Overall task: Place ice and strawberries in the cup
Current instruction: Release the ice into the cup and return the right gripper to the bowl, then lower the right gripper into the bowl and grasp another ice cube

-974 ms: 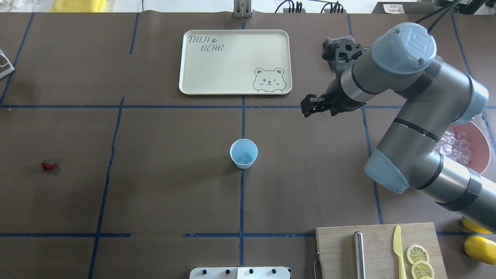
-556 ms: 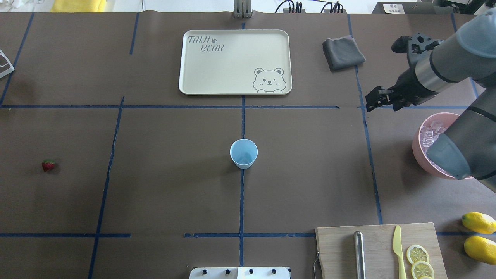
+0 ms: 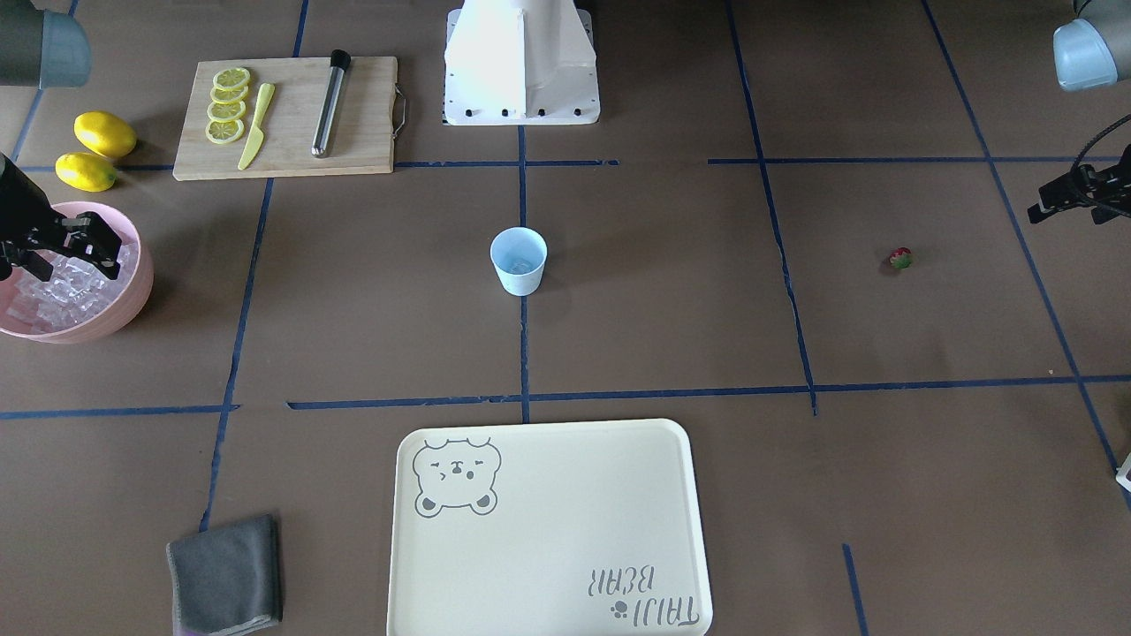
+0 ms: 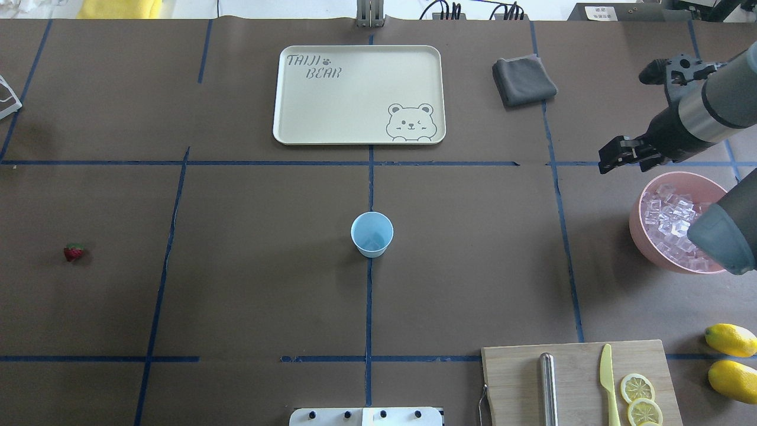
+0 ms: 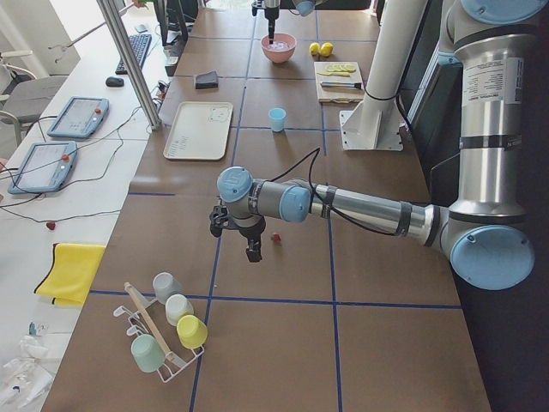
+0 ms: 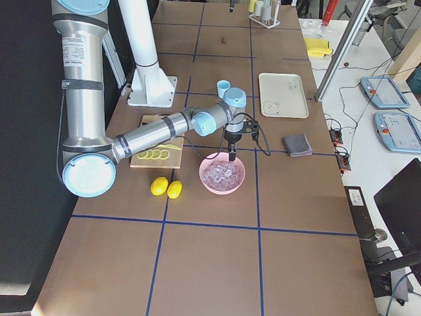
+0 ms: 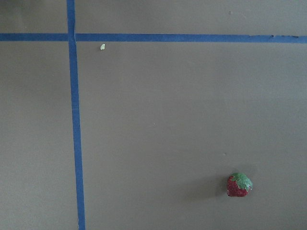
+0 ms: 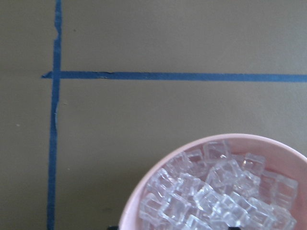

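The pale blue cup [image 4: 372,234] stands upright at the table's middle and also shows in the front view [image 3: 519,260]. Clear ice cubes [image 4: 671,222] fill the pink bowl [image 4: 637,223] at the right. My right gripper [image 4: 604,163] hovers above the bowl's far rim, open and empty; its wrist view shows the ice [image 8: 216,191] below it. The small red strawberry [image 4: 73,252] lies alone at the far left. My left gripper [image 3: 1038,210] hovers just beyond the strawberry [image 3: 899,258], its fingers look apart, and it holds nothing. The left wrist view shows the strawberry [image 7: 238,185] at the lower right.
A cream tray [image 4: 361,94] lies at the back centre, with a folded grey cloth [image 4: 523,80] to its right. A cutting board [image 4: 576,384] with a knife, a metal rod and lemon slices sits at the front right. Two lemons [image 4: 730,340] lie beside it.
My right arm has swung right, from beside the tray to above the pink bowl, and the grey cloth and the ice now show. The cup and strawberry have not moved.
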